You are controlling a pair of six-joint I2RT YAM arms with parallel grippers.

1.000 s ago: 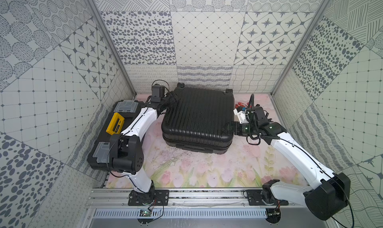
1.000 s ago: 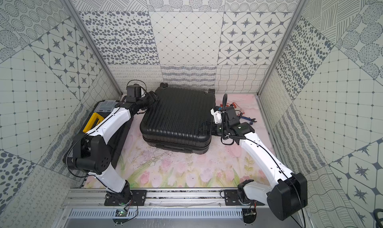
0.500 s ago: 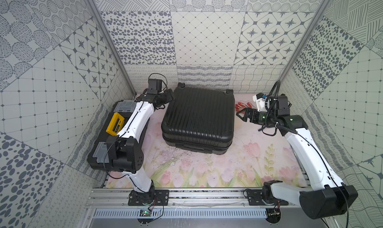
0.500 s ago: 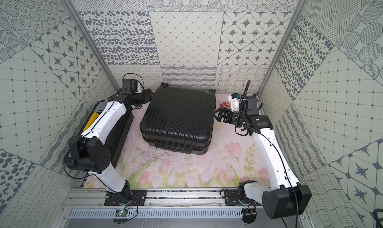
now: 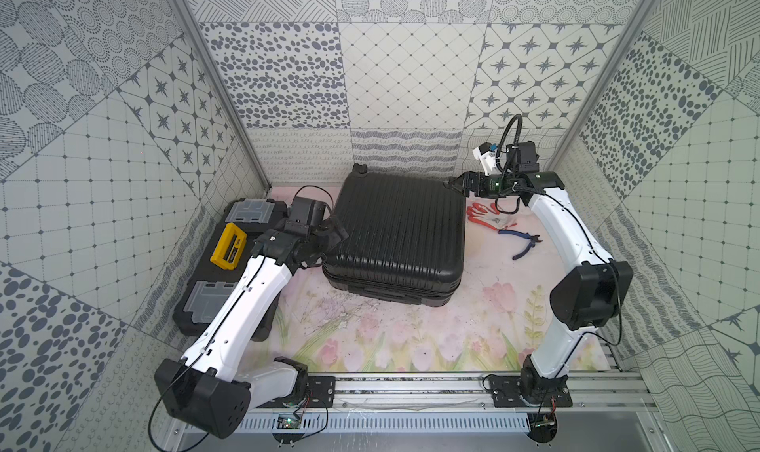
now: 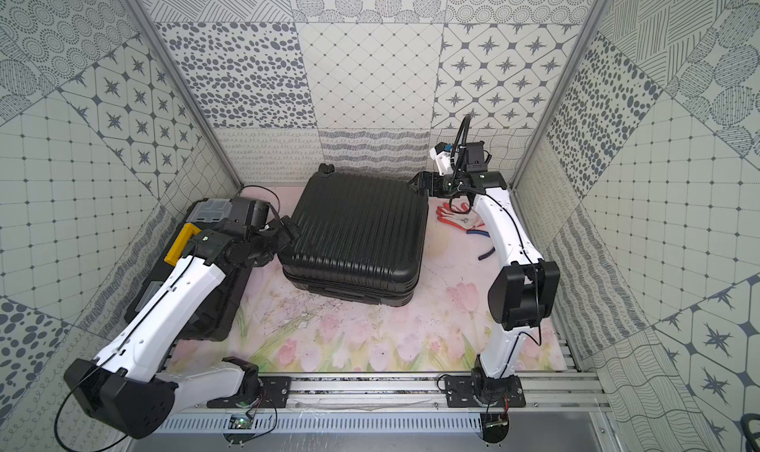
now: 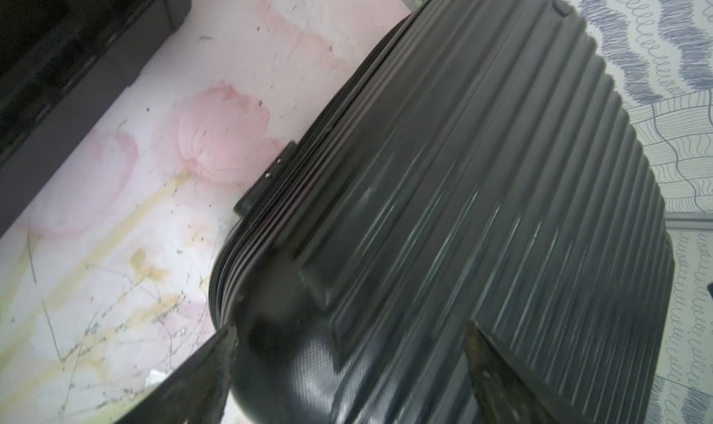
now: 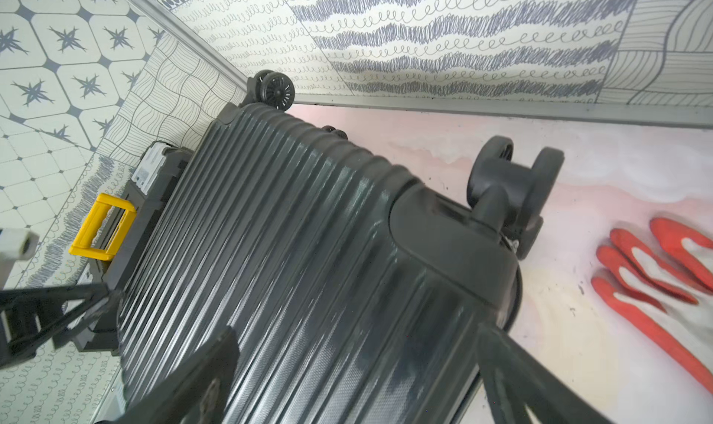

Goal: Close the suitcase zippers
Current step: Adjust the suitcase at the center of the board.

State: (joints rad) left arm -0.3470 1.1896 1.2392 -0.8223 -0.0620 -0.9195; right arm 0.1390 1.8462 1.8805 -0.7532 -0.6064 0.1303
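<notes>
Suitcase [image 5: 395, 232] flat, lid down, zip seam [image 7: 304, 171] running along side nearest left gripper [image 5: 335, 235], fingers spread, empty, over wheelless corner; right gripper [image 5: 452, 184] equally spread, empty, above wheel corner.

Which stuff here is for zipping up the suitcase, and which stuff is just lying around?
For the job:
- suitcase
- zippers round its seam
- left gripper
- right gripper

Just lying about:
- toolbox with a yellow handle
- red-and-white glove
- blue-handled pliers
</notes>
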